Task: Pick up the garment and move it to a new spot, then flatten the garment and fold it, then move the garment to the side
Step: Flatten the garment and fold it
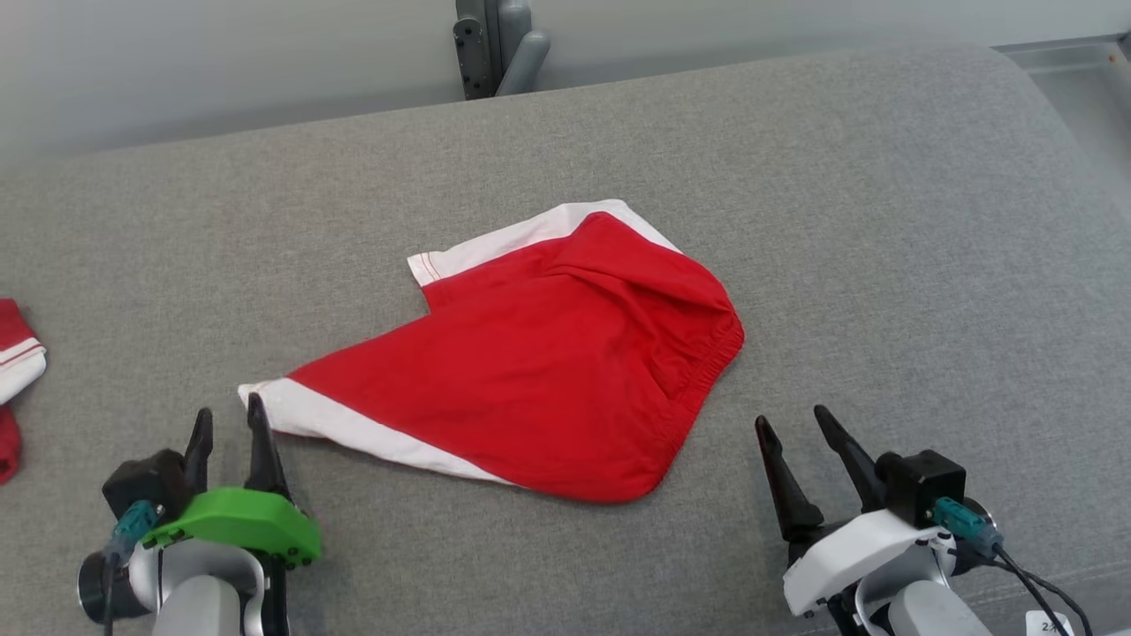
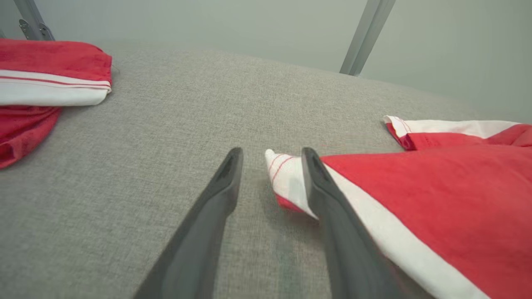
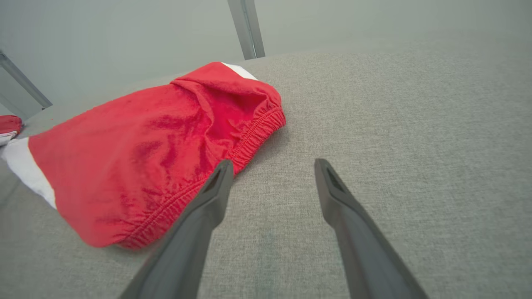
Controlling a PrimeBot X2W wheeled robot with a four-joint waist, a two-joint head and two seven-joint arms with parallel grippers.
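The garment [image 1: 548, 371] is a pair of red shorts with white hems, lying partly folded in the middle of the grey cloth surface [image 1: 839, 221]. My left gripper [image 1: 230, 415] stands open at the shorts' near-left white corner. In the left wrist view that corner of the garment [image 2: 286, 178] lies between the two fingers of the left gripper [image 2: 272, 155], against the right one. My right gripper [image 1: 791, 420] is open, just right of the elastic waistband. In the right wrist view the garment [image 3: 145, 145] lies left of the right gripper [image 3: 272, 166], its left fingertip at the waistband's edge.
Another red and white cloth item [image 1: 13, 371] lies at the surface's left edge, also seen folded in the left wrist view [image 2: 50, 70]. A grey metal post [image 1: 495, 44] stands behind the far edge. The surface drops off at the far right [image 1: 1069, 97].
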